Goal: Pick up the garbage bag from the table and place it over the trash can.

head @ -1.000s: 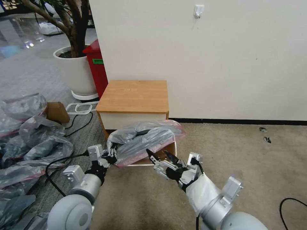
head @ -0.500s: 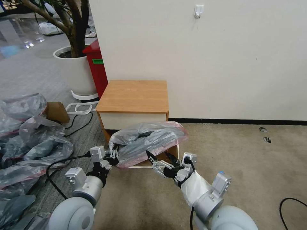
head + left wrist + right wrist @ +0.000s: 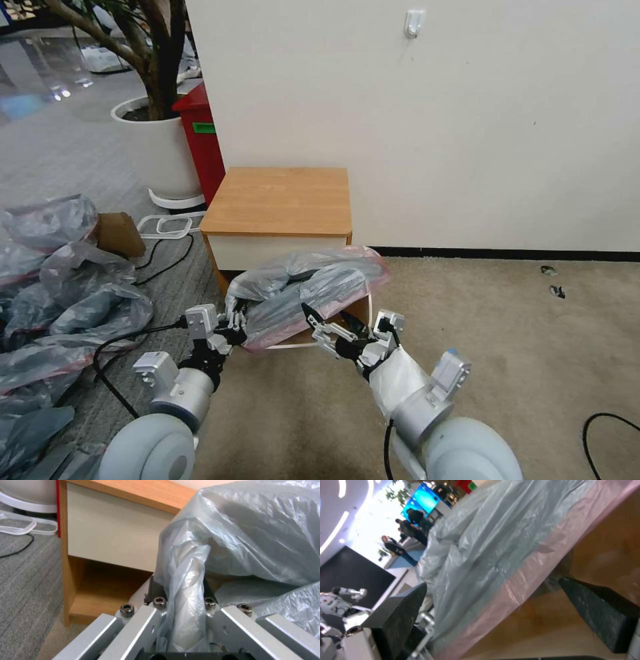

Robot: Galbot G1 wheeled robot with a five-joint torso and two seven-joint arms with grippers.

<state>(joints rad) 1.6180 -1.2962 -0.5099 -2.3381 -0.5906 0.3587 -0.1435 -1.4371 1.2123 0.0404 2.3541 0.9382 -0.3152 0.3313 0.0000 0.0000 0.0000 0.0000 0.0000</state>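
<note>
Grey plastic of the garbage bag point(image 3: 310, 290) hangs in the air in front of the table point(image 3: 280, 200), level with its white drawer front and clear of its top; the pink rim band runs along the bag's near lower edge. I hold one end with the left gripper point(image 3: 233, 325), at the bag's left corner: the left wrist view shows a twisted rope of film pinched between the closed fingers point(image 3: 156, 605). The right gripper point(image 3: 327, 322) has moved slightly lower over the last second, staying at the pink hem. Its jaws stand wide apart, and the right wrist view puts the hem between the two black pads point(image 3: 400, 612), neither yet pressing on it. The bag has risen slightly against the drawer front in the same interval.

Finding: the second grasp is lined up but not made. The trash can point(image 3: 293, 347) shows as a pale rim beneath the bag, on the carpet before the table's open shelf. I judge the mouth cannot be spread over it until the right jaws take the hem.
</note>
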